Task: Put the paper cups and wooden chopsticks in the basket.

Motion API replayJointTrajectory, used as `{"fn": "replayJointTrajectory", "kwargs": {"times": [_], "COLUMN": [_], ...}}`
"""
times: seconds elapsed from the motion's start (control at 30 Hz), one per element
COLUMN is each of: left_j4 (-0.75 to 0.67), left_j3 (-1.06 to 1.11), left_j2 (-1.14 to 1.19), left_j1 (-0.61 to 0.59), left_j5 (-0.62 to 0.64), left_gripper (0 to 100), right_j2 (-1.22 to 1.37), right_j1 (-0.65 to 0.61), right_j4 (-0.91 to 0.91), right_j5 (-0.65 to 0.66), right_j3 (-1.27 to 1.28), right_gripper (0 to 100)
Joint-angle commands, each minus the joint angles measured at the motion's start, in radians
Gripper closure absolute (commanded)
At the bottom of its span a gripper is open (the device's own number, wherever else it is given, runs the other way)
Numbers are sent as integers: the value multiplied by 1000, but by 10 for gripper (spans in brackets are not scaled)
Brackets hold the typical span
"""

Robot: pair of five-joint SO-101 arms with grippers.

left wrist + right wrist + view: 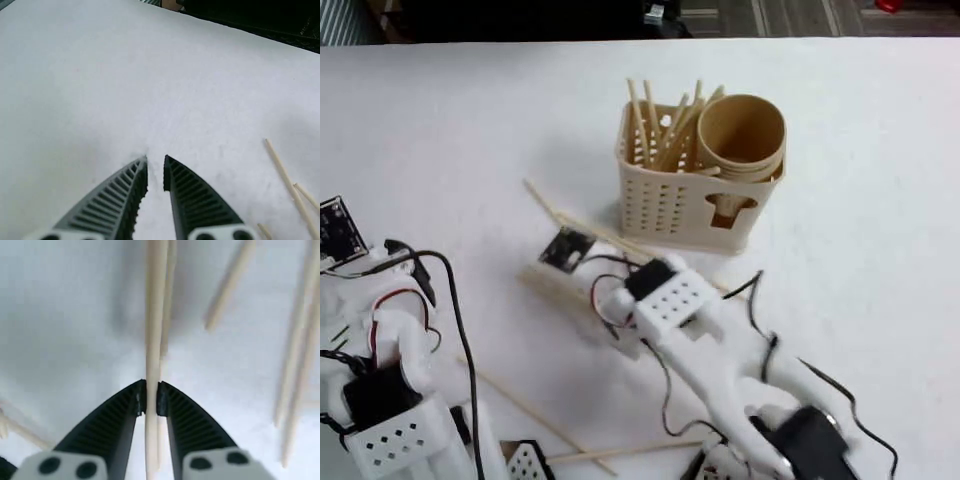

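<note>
The right arm's black ridged gripper [151, 391] is clamped on a pale wooden chopstick [155, 315], which runs straight out between the fingertips over the white table [60, 315]. More loose chopsticks [295, 365] lie on the table beside it. In the high view the right arm [720, 350] stretches to the spot just in front of the cream perforated plastic basket [665, 205].

The basket stands upright, with a bundle of chopsticks [665, 125] leaning in one compartment and tan stacked paper cups [740, 135] in the one next to it. Single chopsticks [535, 420] lie on the table near the arm bases.

The left gripper [155, 161] hangs low over bare table, its jaws a narrow gap apart with nothing between them, and the left arm [380, 400] sits well apart from the basket.
</note>
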Motion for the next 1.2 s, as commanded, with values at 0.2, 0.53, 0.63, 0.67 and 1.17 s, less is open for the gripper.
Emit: {"fn": "replayJointTrajectory", "kwargs": {"times": [0.2,0.53,0.63,0.67,1.17], "left_j4": [-21,-21,-21,-21,-89], "left_j3": [-3,-2,-2,0,51], "left_j2": [-13,-13,-13,-13,-13], "left_j1": [-8,-8,-8,-8,-7], "left_j5": [-9,-9,-9,-9,-8], "left_gripper": [928,928,928,928,928], "right_j2": [-407,-723,-785,-796,-584], "right_j1": [74,87,133,153,269], "right_j4": [28,10,-56,-84,-825], "right_j5": [-69,-81,-81,-81,-81], "right_j3": [18,11,-8,-12,-12], "right_gripper": [981,981,981,981,981]}}
